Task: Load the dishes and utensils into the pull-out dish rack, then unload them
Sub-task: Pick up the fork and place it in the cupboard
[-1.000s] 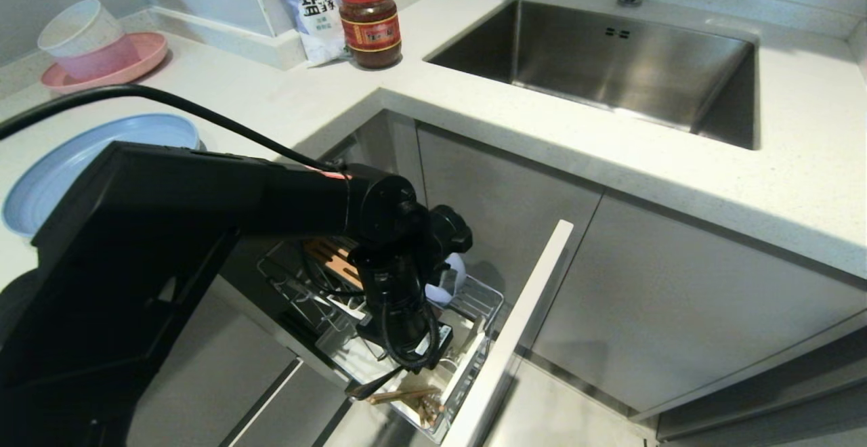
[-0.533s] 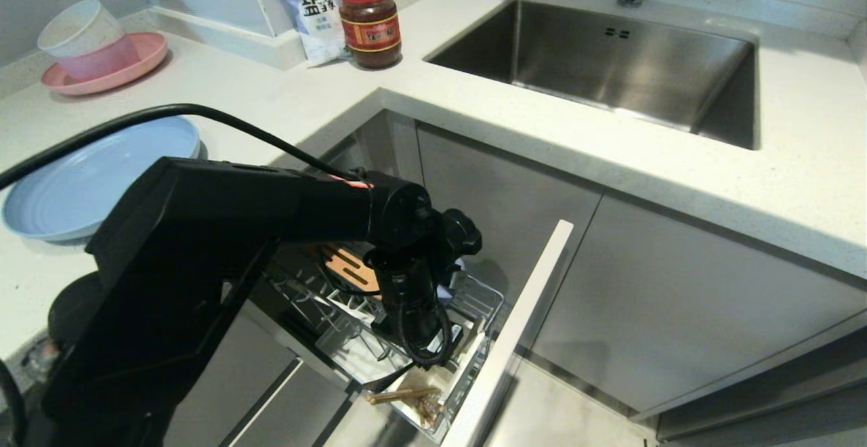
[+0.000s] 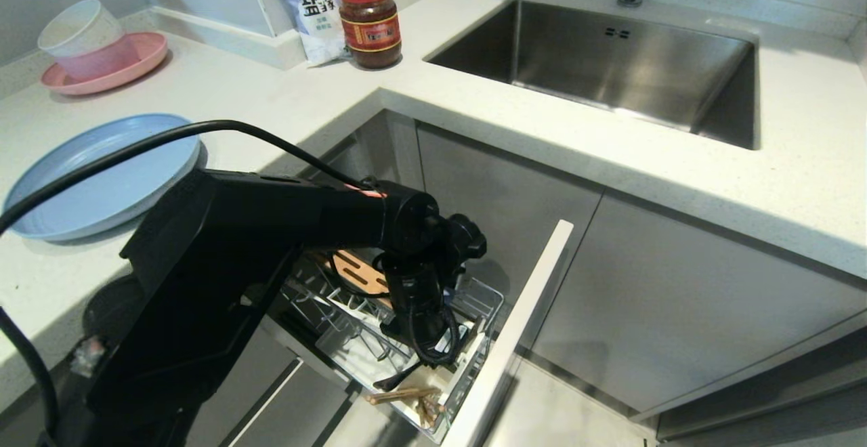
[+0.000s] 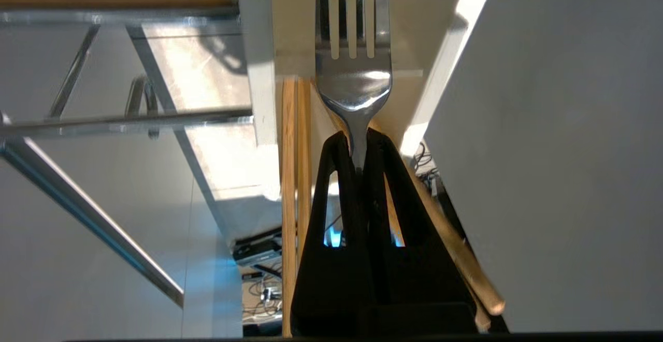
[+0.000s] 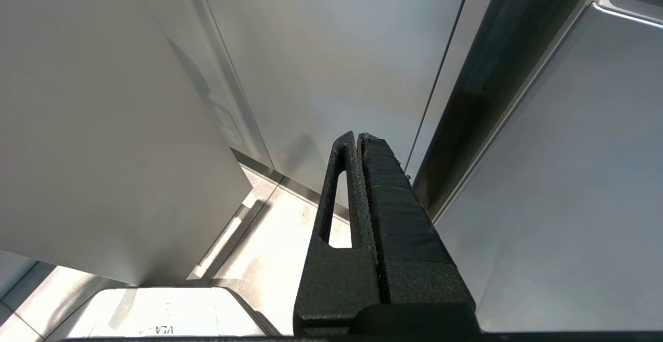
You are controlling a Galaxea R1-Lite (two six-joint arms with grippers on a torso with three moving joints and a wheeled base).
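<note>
Left gripper: the black left gripper (image 4: 361,142) reaches down into the front end of the pulled-out chrome wire dish rack (image 3: 339,311), its jaws pinched tight on the neck of a slim silver metal fork (image 4: 353,62), tines pointing away from the wrist.
Fork: it hangs over the white plastic cutlery caddy (image 3: 467,366) at the rack's front end, just behind the flat grey front panel (image 3: 515,338).
Chopsticks: a pair of light wooden chopsticks (image 4: 295,176) lies in the caddy just beside the gripper fingers (image 4: 326,217); their tips also show in the head view (image 3: 403,395).
Rack: a slotted wooden strip (image 3: 359,271) sits toward its back end, partly hidden by the arm.
Plate: the wide shallow light-blue plastic plate (image 3: 101,176) rests on the white stone countertop (image 3: 284,95) near its left edge.
Counter back: a pink plate with stacked bowls (image 3: 101,54), a white salt bag (image 3: 311,7) and a red-lidded jar (image 3: 369,20) stand along the wall; the steel sink (image 3: 609,61) is set in at the right.
Right gripper: the black right gripper (image 5: 359,137) hangs parked by grey cabinet doors, jaws pressed together on nothing.
</note>
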